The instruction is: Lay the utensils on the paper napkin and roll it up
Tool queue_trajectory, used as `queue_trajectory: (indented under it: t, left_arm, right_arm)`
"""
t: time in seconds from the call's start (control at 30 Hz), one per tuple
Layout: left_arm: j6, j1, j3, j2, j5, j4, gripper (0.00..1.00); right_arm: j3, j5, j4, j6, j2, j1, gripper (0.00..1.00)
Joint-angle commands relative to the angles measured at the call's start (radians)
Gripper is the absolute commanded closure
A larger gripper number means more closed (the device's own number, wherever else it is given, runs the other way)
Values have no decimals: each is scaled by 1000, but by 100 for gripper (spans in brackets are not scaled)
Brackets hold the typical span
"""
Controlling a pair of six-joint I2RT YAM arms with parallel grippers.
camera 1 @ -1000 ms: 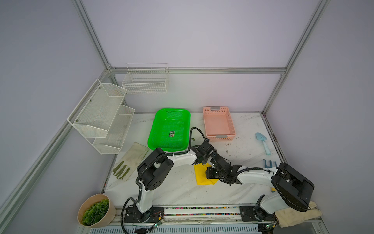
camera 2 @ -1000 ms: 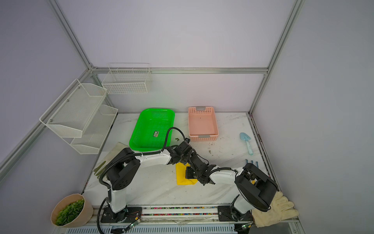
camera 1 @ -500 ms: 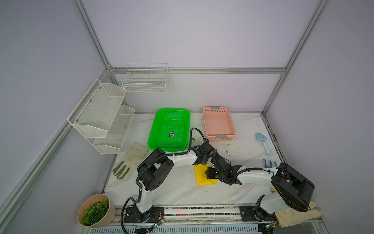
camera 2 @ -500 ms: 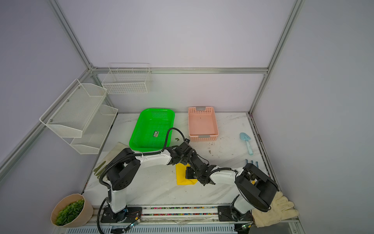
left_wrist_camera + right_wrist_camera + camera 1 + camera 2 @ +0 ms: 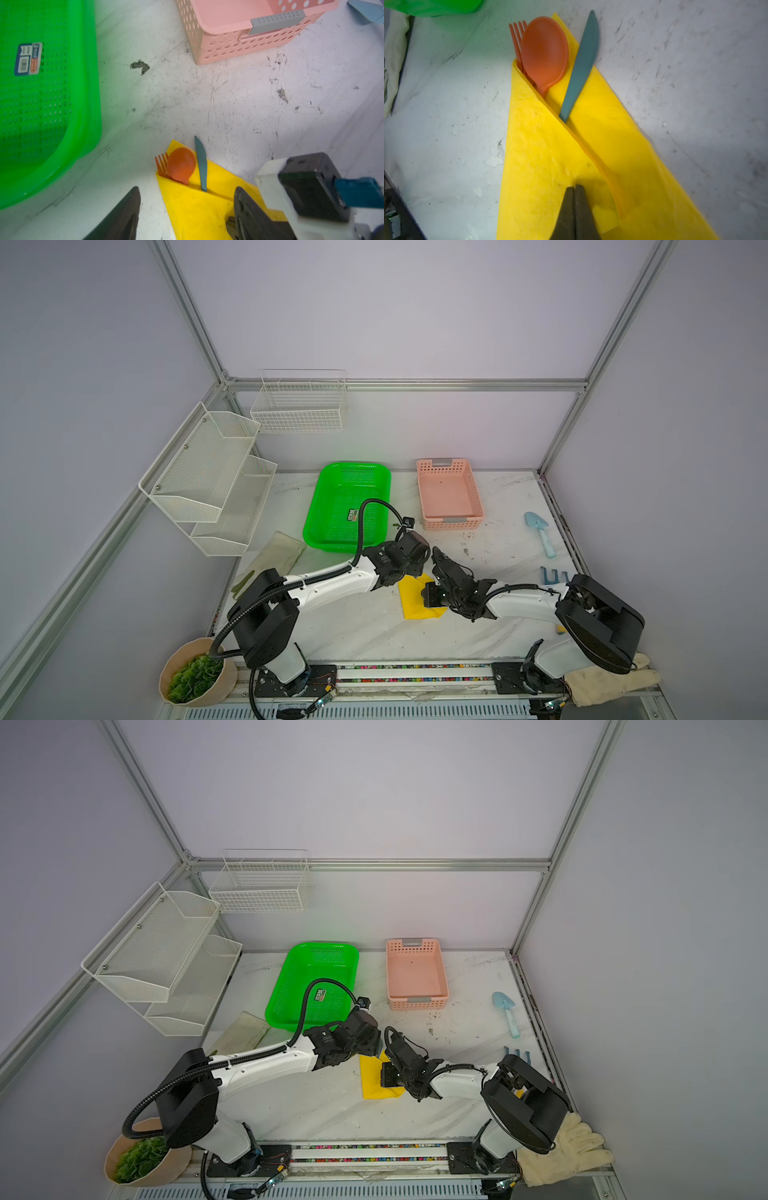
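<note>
Left of centre on the table (image 5: 365, 639), beside the green basket (image 5: 89, 108), the left gripper (image 5: 187, 193) hangs with its jaws apart, raised well above the paper napkin (image 5: 550, 155) and holding nothing. At centre, one napkin flap lies folded over the utensils' handles; the orange fork (image 5: 517, 35), orange spoon (image 5: 544, 47) and teal knife (image 5: 581, 62) poke out. Rightward, the right gripper (image 5: 575, 191) presses its closed tips onto that flap. Placing looks done; rolling seems barely begun, the far side lying flat.
</note>
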Motion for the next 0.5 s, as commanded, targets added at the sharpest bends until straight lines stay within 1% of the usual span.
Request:
queue_trajectory:
  t: [0.0,0.07,0.17,0.33,0.4,0.47]
  left_arm:
    - [-100,-49,-70,33,6,-47,34]
    - [-136,-70,-83,53,10,-45,38]
    - [-159,-99,-77,76,-18,-62,38]
    - [-176,-108,-70,101,-44,-86,36]
    - [-185,-108,-69,112,-58,-95,37]
    - [-211,-108,-75,124,-72,-104,39]
  right_arm:
    - [-40,-10,-118,-8,61,6,100]
    - [-43,-13,-112,-8,64,7,100]
    - [-43,-15,-113,-9,62,7,100]
    - [-45,-12,-113,-9,51,6,100]
    - [-47,-10,-113,-9,47,7,100]
    - [-49,-12,-112,-8,46,7,100]
